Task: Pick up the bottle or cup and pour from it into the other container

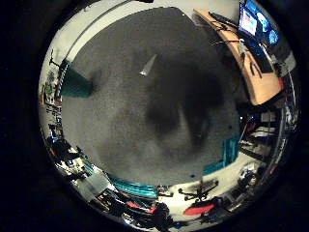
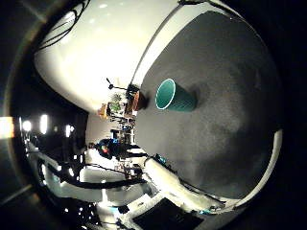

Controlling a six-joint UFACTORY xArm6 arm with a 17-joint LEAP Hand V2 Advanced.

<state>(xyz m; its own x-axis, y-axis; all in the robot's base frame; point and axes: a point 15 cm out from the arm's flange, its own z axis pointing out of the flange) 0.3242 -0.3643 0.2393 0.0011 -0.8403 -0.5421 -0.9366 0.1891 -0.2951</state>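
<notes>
A teal cup (image 2: 175, 96) stands upright on the dark grey tabletop (image 2: 225, 110), its open mouth showing, with nothing visible inside. The same cup (image 1: 75, 84) sits near the table's edge in the little finger side view. A small pale narrow thing (image 1: 148, 65) stands further along the tabletop, too small to identify. My hand (image 2: 165, 182) shows only as white parts at the view's edge. It hangs well above the table, apart from the cup and holding nothing that I can see. Its dark shadow (image 1: 178, 111) falls on the middle of the tabletop.
A wooden desk (image 1: 260, 82) with lit monitors (image 1: 253, 21) stands beyond one side of the table. Room clutter, chairs and shelves ring the other sides. A white wall (image 2: 96, 52) rises behind the cup.
</notes>
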